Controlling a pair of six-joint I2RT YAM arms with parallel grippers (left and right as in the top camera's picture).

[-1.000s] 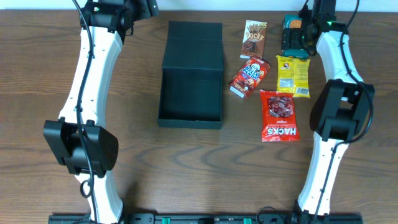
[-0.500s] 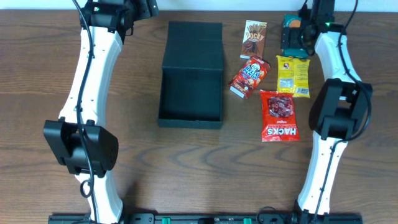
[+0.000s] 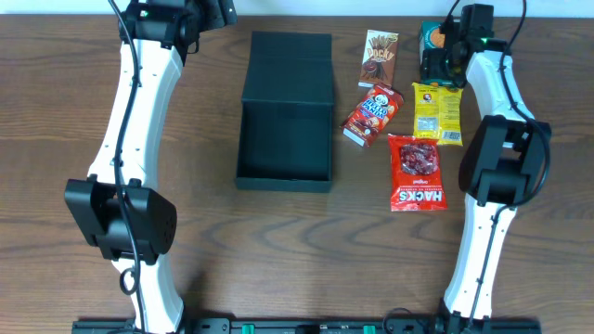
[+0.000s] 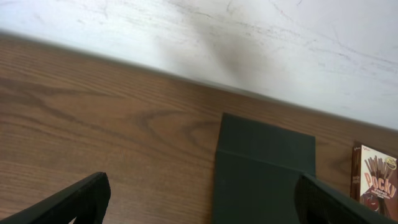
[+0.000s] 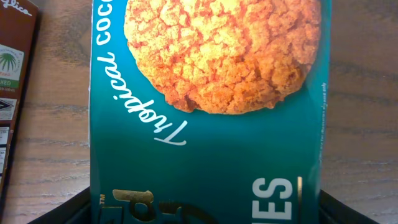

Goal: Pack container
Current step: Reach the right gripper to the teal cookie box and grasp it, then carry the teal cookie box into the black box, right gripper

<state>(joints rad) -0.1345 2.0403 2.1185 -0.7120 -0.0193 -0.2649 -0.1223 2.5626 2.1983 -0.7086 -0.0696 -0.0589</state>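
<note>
Overhead, the container (image 3: 286,111) lies open on the desk (image 3: 213,241) between the arms, lid flap laid back toward the far edge, snack packets (image 3: 417,172) to its right. In the left wrist view the left claw (image 4: 200,204) gapes wide and empty, the container just ahead. In the right wrist view the right claw (image 5: 205,214) straddles a teal cookie packet (image 5: 211,124), a finger at each side edge; whether it pinches I cannot tell.

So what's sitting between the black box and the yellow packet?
A small red snack packet, lying tilted, sits between the box and the yellow packet. The overhead view shows this.
</note>
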